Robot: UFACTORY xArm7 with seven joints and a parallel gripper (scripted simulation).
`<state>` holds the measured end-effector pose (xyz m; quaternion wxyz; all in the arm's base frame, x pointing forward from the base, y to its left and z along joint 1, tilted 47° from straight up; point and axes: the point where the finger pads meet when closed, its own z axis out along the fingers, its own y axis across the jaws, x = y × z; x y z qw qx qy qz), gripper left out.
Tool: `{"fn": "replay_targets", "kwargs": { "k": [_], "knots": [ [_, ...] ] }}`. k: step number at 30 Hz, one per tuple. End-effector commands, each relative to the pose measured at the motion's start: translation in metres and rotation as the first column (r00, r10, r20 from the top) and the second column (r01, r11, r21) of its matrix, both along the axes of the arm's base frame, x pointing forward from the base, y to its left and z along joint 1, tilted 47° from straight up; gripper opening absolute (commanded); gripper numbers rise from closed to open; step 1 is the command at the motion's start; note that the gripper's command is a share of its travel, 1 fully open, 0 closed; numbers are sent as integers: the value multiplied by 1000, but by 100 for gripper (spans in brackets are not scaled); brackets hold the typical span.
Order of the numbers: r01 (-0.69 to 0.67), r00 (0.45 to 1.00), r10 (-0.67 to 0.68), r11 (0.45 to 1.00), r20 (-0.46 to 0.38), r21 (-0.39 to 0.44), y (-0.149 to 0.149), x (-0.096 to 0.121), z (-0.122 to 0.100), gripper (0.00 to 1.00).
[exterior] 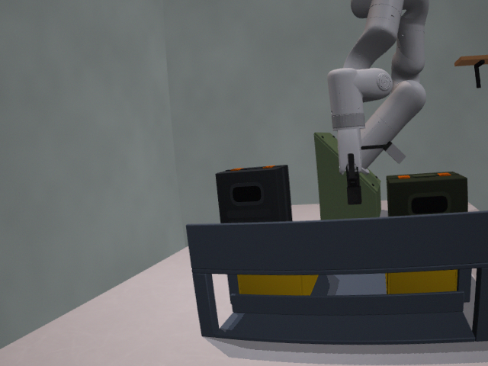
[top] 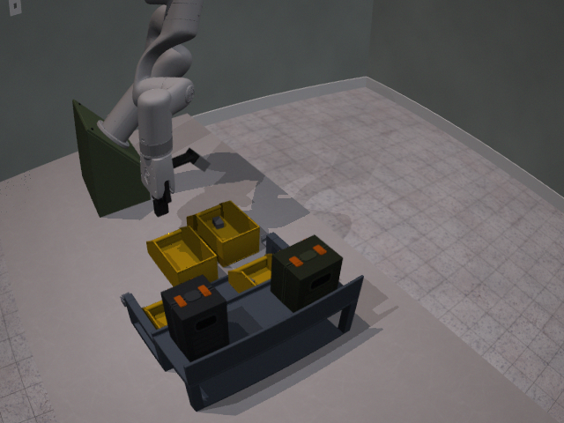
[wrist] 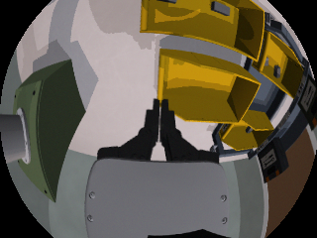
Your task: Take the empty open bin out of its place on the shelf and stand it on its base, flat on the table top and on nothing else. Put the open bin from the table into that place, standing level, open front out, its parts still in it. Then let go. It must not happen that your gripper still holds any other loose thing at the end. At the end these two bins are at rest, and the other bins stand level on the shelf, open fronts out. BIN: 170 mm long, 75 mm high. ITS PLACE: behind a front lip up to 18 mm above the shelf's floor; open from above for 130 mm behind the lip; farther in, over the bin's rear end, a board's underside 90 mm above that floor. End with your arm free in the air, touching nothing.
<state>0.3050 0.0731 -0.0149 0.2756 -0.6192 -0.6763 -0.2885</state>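
Top view: a yellow empty bin [top: 181, 256] [wrist: 208, 104] stands on the table, in front of the blue-grey shelf [top: 273, 334] [exterior: 335, 245] [wrist: 264, 91]. Beside it is the parts bin [top: 241, 246] [wrist: 198, 20], with a grey block [top: 218, 222] [wrist: 220, 7] inside, also on the table. The two stand close, so fingers reaching for the parts bin could knock the empty one. Whether the empty bin's rear clears the shelf, I cannot tell. The gripper [top: 160, 207] [exterior: 354, 194] [wrist: 159, 108] hangs above the table, apart from both bins.

Exterior view, from behind the shelf: a gap lies between the left shelf bin [exterior: 271, 284] [top: 155, 314] [wrist: 245, 134] and the right shelf bin [exterior: 422, 281] [top: 255, 273] [wrist: 282, 64]. The parts bin likely goes there; entering askew, it could shove a neighbour, and entering too high, its rear could catch the board. Tipping it could spill the block. The fingers carry nothing.

Wrist view: the fingertips are nearly together, the pincer narrow and holding nothing. They appear near the empty bin's open front, but look clear of it. Lowered this narrow, they could not straddle a bin wall; they should open first.
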Motion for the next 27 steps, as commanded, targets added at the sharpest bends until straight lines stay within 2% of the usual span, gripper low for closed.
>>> {"fn": "replay_targets", "kwargs": {
  "k": [1,22,25,27],
  "knots": [
    [2,1000,-2,1000,2,-2,-1,1,0,0],
    [5,1000,-5,1000,-2,-2,-1,1,0,0],
    [40,998,-40,999,-45,-4,-4,3,-1,0],
    [93,989,-94,996,-110,-11,-7,6,-3,0]
  ]
}}
